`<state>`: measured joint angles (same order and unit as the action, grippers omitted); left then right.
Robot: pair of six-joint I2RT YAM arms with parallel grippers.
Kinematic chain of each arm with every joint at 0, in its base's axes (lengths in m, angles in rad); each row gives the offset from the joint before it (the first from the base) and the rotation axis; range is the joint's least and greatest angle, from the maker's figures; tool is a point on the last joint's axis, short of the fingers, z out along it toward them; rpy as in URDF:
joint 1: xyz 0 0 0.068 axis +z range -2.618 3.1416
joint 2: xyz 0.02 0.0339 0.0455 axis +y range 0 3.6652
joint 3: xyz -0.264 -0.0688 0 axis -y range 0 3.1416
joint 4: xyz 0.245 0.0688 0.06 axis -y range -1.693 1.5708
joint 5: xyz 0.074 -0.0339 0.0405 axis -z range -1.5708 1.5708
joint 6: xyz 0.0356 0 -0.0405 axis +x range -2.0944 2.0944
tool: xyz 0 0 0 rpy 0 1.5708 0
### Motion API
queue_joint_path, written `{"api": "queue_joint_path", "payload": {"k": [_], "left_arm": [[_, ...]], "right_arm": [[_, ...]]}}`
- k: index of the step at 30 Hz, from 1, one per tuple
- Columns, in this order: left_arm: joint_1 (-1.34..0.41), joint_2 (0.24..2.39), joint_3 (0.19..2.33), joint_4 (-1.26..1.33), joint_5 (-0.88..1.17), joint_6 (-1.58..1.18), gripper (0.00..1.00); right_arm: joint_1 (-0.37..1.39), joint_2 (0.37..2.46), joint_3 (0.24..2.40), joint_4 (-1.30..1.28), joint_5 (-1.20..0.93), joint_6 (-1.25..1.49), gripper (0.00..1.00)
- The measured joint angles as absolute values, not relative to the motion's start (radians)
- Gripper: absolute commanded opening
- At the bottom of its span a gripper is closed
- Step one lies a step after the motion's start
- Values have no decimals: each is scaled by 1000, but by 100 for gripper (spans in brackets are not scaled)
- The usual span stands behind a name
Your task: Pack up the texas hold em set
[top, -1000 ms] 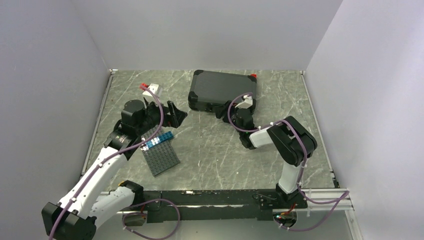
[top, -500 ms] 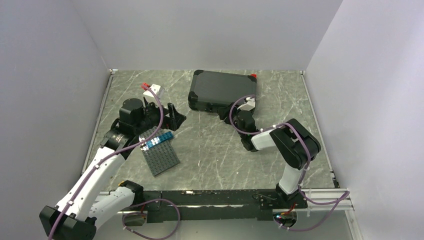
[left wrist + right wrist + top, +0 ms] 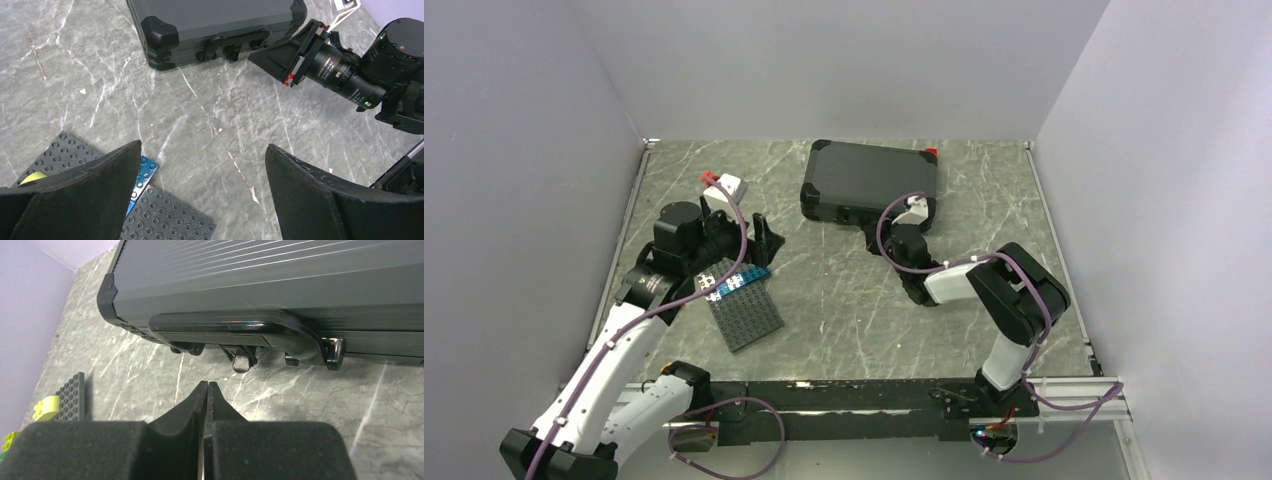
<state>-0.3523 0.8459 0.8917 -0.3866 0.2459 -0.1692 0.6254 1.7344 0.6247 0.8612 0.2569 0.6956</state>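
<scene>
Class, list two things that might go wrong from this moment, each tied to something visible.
1. The right gripper, shut, points at the curved handle of the closed black ribbed hard case; pushing forward might just shove the case away.
2. The open left gripper hangs near the dark grey studded plate; lowering might snag it.

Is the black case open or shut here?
Shut. The case lies flat with its lid down against the base; the right wrist view shows no gap above the handle. Whether it is locked cannot be told.
</scene>
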Motion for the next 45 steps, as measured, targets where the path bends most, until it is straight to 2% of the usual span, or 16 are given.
{"api": "queue_joint_path", "payload": {"k": [19,45], "left_arm": [[-326,846,870,-387,251,-151,98],[-315,846,870,-387,265,-151,98]], "right_arm": [[629,1855,756,800,284,645,0],[632,1926,796,768,349,652,0]]}}
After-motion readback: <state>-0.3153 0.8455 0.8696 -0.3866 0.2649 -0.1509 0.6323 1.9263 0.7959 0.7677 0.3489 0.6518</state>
